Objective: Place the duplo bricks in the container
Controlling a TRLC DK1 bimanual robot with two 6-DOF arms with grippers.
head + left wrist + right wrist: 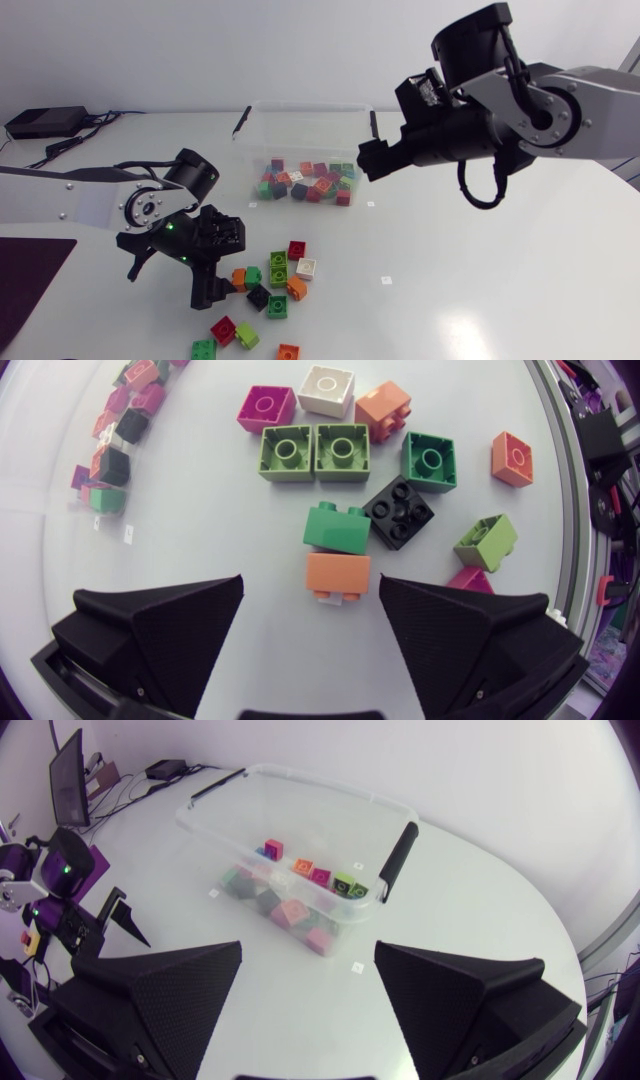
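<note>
Loose duplo bricks (278, 276) of many colours lie at the table's front. My left gripper (218, 268) hangs low at their left edge, open. In the left wrist view an orange brick (337, 573) sits between the left gripper's (311, 582) spread fingers, clear of both; a green brick (337, 526) and a black brick (398, 512) lie just ahead. The clear container (300, 105) at the back holds several bricks (310, 182). My right gripper (372, 160) hovers near its right end. It is open and empty (308, 948), with the container (300, 785) ahead of it.
A dark mat (30, 280) covers the front left corner. A black box (45, 122) with cables lies at the back left. More bricks lie near the front edge, among them a red one (223, 330) and an orange one (288, 352). Black handles (395, 860) clip the container's ends.
</note>
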